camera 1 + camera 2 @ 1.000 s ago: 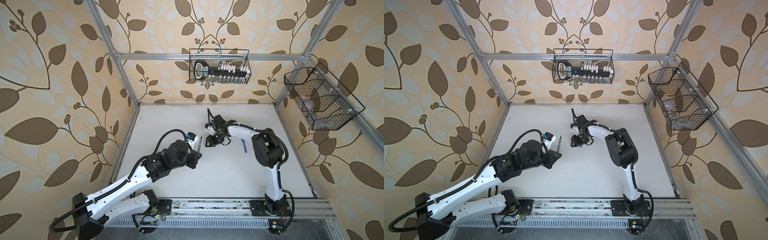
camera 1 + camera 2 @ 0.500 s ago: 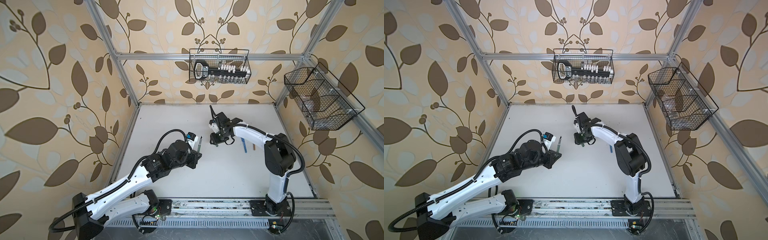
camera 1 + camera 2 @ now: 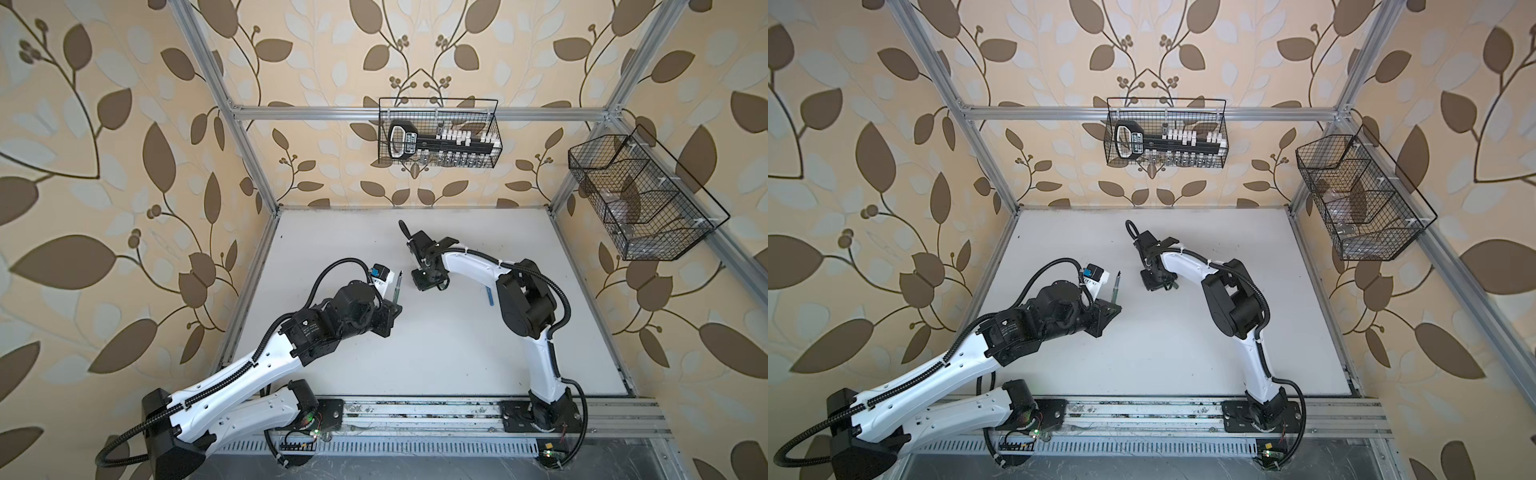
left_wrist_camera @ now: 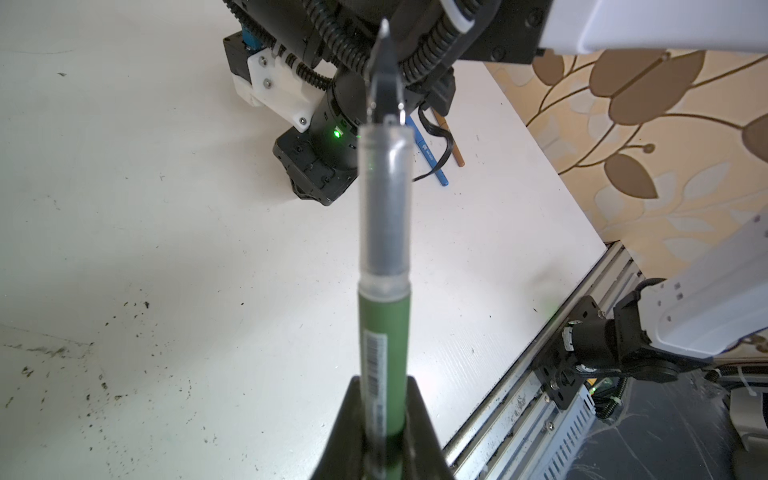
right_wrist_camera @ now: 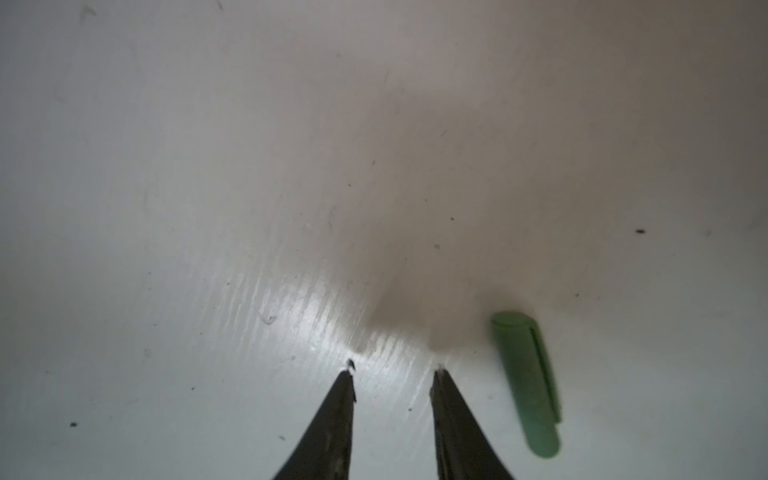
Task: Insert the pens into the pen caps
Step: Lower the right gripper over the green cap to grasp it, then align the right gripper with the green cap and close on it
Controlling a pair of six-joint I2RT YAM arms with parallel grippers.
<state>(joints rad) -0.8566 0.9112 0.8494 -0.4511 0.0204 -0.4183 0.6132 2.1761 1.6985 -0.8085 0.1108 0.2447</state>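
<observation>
Green-barrelled felt-tip pen with a dark pointed tip sits pinched in my left gripper, tip aimed away from the wrist. My right gripper stands spread with nothing between its jaws, tips low at the white tabletop. The short green plastic cap lies flat just beside one jaw, outside the gap. A blue pen and an orange-brown pen lie side by side near my right arm.
</observation>
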